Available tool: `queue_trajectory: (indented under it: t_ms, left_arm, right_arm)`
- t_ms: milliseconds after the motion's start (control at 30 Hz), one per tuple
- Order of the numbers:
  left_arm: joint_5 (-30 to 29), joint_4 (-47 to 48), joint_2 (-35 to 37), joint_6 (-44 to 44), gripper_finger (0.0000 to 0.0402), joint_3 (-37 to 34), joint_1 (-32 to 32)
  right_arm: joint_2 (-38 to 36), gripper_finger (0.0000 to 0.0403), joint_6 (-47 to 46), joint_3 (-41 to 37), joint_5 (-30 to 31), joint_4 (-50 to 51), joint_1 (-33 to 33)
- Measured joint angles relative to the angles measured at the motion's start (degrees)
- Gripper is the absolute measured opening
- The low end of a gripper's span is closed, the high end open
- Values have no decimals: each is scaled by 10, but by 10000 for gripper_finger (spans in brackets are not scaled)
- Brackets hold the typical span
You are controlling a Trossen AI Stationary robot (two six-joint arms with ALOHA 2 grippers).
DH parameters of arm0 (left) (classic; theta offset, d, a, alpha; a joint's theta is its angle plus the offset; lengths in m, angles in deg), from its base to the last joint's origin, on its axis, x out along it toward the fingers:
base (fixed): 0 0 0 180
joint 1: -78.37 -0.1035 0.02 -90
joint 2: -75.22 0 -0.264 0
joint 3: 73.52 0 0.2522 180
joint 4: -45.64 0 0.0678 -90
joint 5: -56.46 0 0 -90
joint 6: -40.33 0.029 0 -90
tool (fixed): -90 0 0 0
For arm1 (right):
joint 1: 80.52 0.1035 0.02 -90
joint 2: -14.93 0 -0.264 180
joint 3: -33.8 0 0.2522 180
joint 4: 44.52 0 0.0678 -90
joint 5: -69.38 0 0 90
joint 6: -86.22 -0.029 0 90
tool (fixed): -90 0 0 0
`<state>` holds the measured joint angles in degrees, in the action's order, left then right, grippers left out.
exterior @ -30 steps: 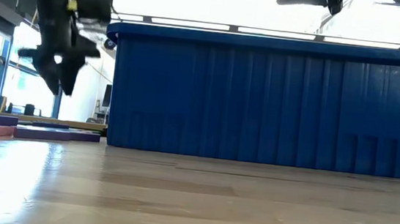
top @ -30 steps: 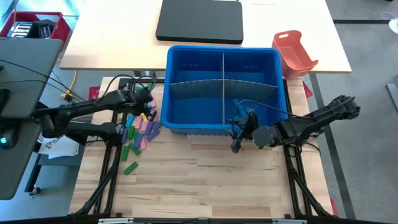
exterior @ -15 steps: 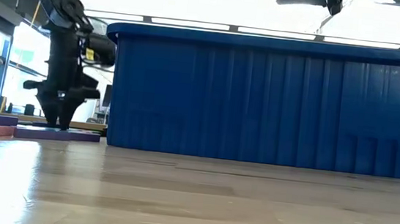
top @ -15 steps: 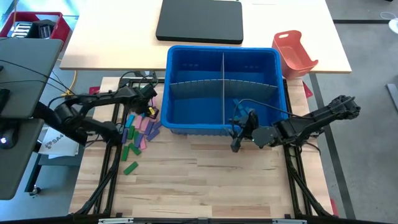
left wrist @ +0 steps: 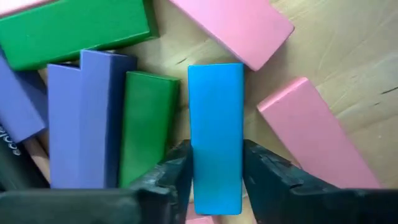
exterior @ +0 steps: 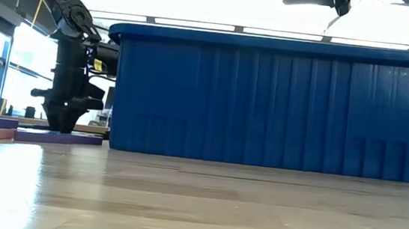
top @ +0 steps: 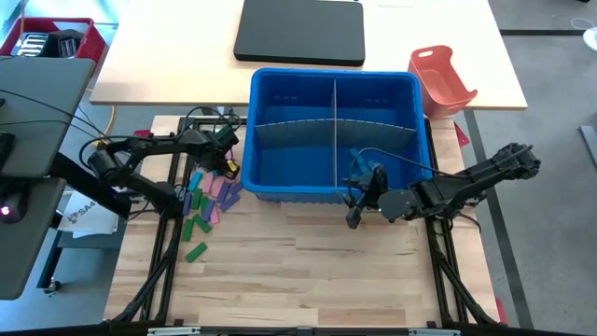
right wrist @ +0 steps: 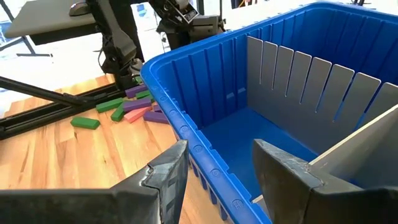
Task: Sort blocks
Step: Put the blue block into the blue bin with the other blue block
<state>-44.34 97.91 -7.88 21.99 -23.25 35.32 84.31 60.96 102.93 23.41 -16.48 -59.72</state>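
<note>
Blue block [left wrist: 216,134] sits between the left claw [left wrist: 214,177] fingers, pressed on both sides.

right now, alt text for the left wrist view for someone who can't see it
The left gripper's two dark fingers sit on either side of a blue block lying on the wooden table. Green, purple and pink blocks lie close around it.

Blocks [top: 207,198] — small flat pieces in green, pink, purple and blue — are heaped on the wooden tabletop; one green piece [top: 196,252] is set apart, lying flat.
</note>
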Motion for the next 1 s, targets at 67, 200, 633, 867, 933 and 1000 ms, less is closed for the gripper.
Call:
queue_trajectory:
  t_ms: [67,200,633,867,933,1000]
  left_arm:
    - [-10,-1,16,8,90,-2,0]
    - [-32,7,71,10,90,-2,-1]
    - [3,52,361,49,90,85,34]
    - [149,-71,473,103,90,86,135]
    - [165,-129,488,107,90,75,176]
    - [168,-185,492,108,90,63,218]
  right_arm:
    - [0,174,-2,0,0,0,0]
    - [0,174,-2,0,0,0,6]
    - [0,174,-2,0,-6,1,-8]
    - [31,174,89,-1,-48,-107,-33]
    - [49,174,150,-1,-92,-181,-37]
    - [70,174,210,-1,-133,-261,-40]
